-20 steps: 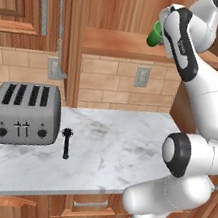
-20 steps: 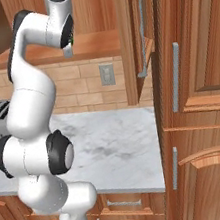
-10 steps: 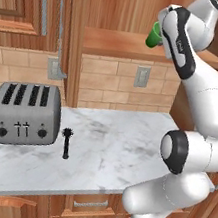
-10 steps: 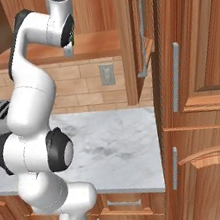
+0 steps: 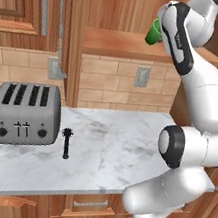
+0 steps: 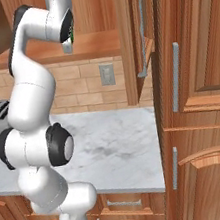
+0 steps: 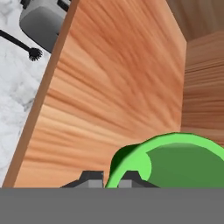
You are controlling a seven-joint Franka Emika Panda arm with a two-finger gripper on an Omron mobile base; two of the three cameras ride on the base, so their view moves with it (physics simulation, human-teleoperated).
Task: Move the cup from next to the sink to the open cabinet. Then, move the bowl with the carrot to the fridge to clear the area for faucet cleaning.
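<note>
The 2-finger dark pincer was pinched on the rim of the small bright green tapered cup, 1 finger inside the wall and 1 outside, as the hand view showed. In that view the cup's open mouth faced the camera, with the plain wooden shelf of the open warm brown wall cabinet beneath it.

In the left base view the green cup showed just over the shelf, partly hidden by the white arm's upper link; whether it touched the board could not be told. In the right base view a thin sliver of green showed at the wrist, above the same shelf.

Below the cabinet lay the white marble counter. On it, well to the left, stood a grey metallic 4-slot toaster, and just beside it lay a small black brush with a round head. On the brick backsplash sat a pale wall outlet.
</note>
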